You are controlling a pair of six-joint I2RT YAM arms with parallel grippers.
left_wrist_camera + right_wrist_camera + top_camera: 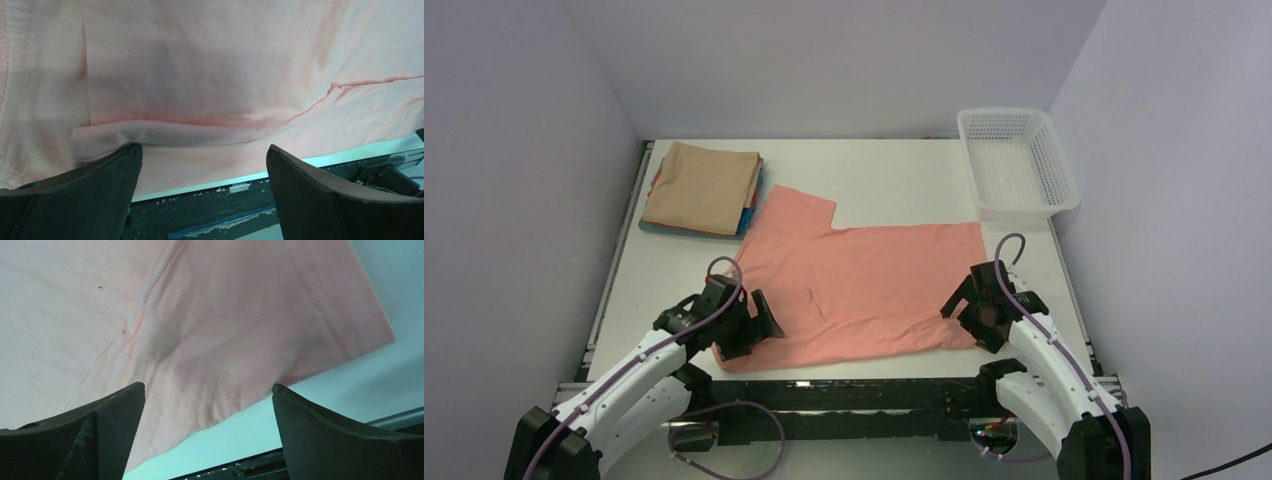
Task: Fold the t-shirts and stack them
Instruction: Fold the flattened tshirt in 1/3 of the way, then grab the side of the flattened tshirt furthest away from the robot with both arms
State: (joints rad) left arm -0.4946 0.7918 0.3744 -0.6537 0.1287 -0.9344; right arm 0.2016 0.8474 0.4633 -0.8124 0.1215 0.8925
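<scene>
At the far left corner of the desk (894, 180) we find a folded stack: a tan shirt (702, 185) on top, with a blue shirt (749, 215) showing only as an edge beneath it.

The left gripper (752, 335) sits at the near left corner of the pink shirt (864, 290). In its wrist view the left gripper (205, 170) is spread wide, with cloth lying between the two fingers (100, 190) and nothing clamped.

The pink shirt lies spread across the middle of the desk, one sleeve reaching toward the stack.

The right gripper (964, 318) sits at the near right corner of the pink shirt. It is also spread wide, its fingers (330, 435) framing the shirt corner (250, 340).

A white basket (1016, 160) stands at the far right corner, apart from the shirts.
</scene>
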